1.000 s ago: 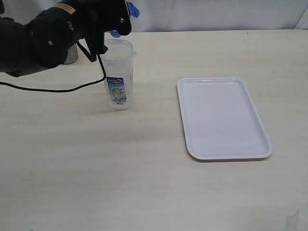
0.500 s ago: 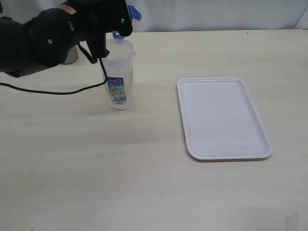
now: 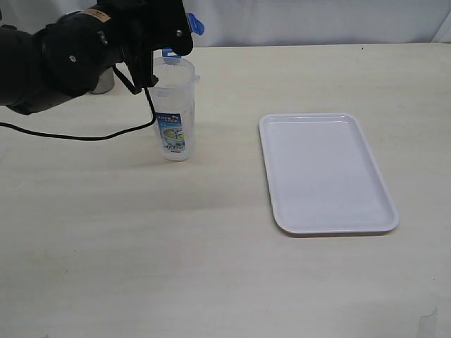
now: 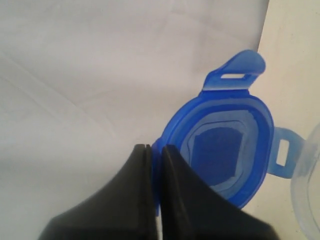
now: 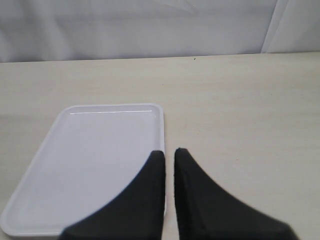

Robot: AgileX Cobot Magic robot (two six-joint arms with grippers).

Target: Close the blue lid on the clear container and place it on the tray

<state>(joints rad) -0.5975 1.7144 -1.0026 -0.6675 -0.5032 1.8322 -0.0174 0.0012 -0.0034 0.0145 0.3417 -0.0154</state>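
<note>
Blue plastic, seen from two sides. In the exterior view the blue lid point(image 3: 196, 27) shows only as two small patches past the dark bulk of the left arm point(image 3: 63, 60), one above the mouth of the clear container point(image 3: 174, 116) and one at its rim. The left wrist view gives what that view hides: the lid's point(image 4: 225, 160) underside, tilted on edge, with two snap flaps standing out from it. The left gripper point(image 4: 154, 148) pinches the lid's edge, its jaws all but together on the thin plastic. A pale curved arc at the border of this picture is probably the container's rim point(image 4: 310, 182); whether lid and rim touch cannot be told from either view.

The container stands upright and uncovered on the table point(image 3: 211, 267), left of centre, its printed label point(image 3: 173, 134) facing the camera. A black cable point(image 3: 84, 134) loops from the arm past its side. The tray point(image 3: 328, 172) lies flat to the right, well apart from the container, with nothing on it. A grey steel cup point(image 3: 104, 79) is largely covered by the arm.

The right gripper point(image 5: 169, 152) appears only in its own wrist view: its jaws are drawn nearly together with nothing between them, held well back from the tray point(image 5: 95, 150) and pointing nearly level toward it. The right arm itself lies outside the exterior picture.
</note>
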